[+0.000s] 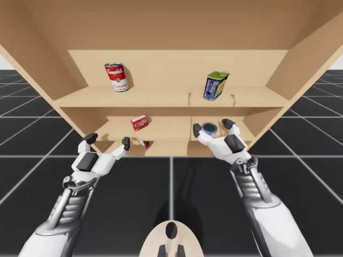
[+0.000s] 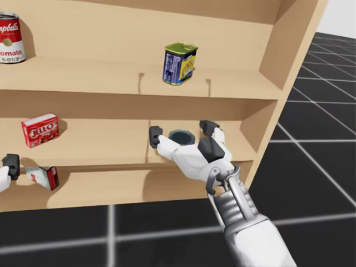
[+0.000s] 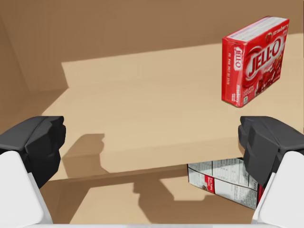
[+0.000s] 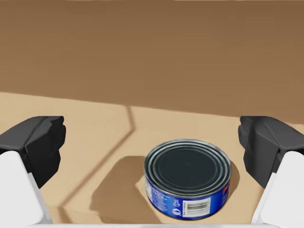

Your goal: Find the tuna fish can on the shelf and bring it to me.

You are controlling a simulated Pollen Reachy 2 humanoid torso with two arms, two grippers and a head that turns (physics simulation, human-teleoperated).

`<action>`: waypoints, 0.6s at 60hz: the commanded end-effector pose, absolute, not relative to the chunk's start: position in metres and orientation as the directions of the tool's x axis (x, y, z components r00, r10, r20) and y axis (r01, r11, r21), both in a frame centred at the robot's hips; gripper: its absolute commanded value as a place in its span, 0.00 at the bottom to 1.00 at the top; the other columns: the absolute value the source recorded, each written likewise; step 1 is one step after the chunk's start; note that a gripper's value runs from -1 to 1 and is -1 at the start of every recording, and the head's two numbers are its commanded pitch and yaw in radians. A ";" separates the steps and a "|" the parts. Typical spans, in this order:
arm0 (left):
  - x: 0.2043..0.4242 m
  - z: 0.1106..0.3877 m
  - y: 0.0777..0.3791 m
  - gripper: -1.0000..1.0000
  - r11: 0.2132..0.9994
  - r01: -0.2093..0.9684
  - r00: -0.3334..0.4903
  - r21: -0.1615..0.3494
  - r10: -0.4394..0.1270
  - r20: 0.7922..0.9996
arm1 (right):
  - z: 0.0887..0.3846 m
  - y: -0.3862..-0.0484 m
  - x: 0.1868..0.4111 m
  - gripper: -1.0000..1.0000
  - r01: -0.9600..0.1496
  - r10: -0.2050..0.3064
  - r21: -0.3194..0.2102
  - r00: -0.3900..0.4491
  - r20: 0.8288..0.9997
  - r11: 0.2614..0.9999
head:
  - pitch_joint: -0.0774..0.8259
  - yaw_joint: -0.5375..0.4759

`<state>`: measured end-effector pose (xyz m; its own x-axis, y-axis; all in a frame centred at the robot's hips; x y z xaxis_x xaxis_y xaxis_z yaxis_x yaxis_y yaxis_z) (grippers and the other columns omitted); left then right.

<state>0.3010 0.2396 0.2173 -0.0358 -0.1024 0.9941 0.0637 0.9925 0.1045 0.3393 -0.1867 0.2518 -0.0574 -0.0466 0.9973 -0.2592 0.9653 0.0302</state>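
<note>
My right gripper, matte black pads spread wide and holding nothing, has the squat round blue metal tin with a ridged dark lid untouched between them. The tin stands upright on the smooth wooden shelf. My left gripper, likewise released, faces a glossy red cardboard box.

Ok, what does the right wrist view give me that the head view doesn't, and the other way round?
Right wrist view: the barcoded side of the flat blue can, clear of both fingers. Head view: a red box, a tall blue can and a red-and-white can elsewhere on the shelf. Both: my right hand open around the flat blue can.
</note>
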 end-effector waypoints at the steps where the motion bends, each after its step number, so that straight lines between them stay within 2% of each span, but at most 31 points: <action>1: 0.301 0.217 0.239 0.00 0.992 0.065 -0.033 0.107 -0.105 0.994 | 0.229 -0.177 0.356 0.00 -0.248 -0.117 0.110 -0.012 0.993 0.962 | 0.57 0.28; 19: 0.300 0.217 0.239 0.00 0.992 0.066 -0.033 0.108 -0.106 0.994 | 0.200 -0.174 0.370 0.00 -0.245 -0.147 0.143 0.002 0.989 0.959 | 0.58 0.29; 36: 0.299 0.217 0.239 0.00 0.992 0.065 -0.035 0.109 -0.107 0.994 | 0.186 -0.175 0.374 0.00 -0.228 -0.121 0.127 0.042 0.992 0.965 | 0.57 0.29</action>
